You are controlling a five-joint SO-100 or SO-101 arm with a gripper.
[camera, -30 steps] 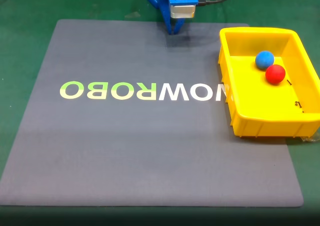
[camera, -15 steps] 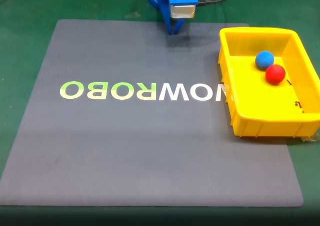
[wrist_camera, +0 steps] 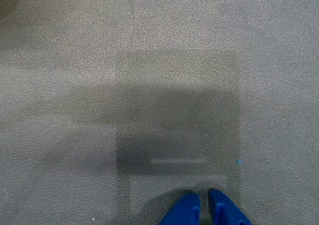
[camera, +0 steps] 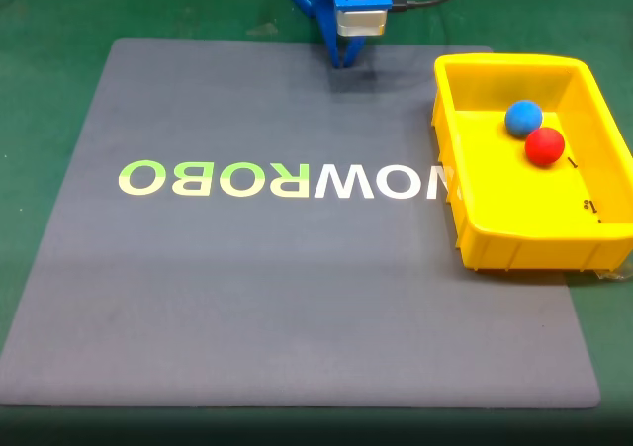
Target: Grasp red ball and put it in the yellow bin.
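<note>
Here, the fixed view shows the red ball (camera: 544, 145) inside the yellow bin (camera: 514, 238), touching a blue ball (camera: 523, 118); the blue claw (camera: 343, 62) hangs left of the bin over the grey mat (camera: 297, 298). The wrist view shows the claw (wrist_camera: 204, 205) nearly closed, empty, above bare mat (wrist_camera: 149, 60).

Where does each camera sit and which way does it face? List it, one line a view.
Fixed view: high, opposite the arm, looking down at the mat, the bin holding the red ball and blue ball; the arm's tool shows at the top.
Wrist view: on the arm, facing down at the mat; the tool tips nearly touch.
Shared: mat, tool.
</note>
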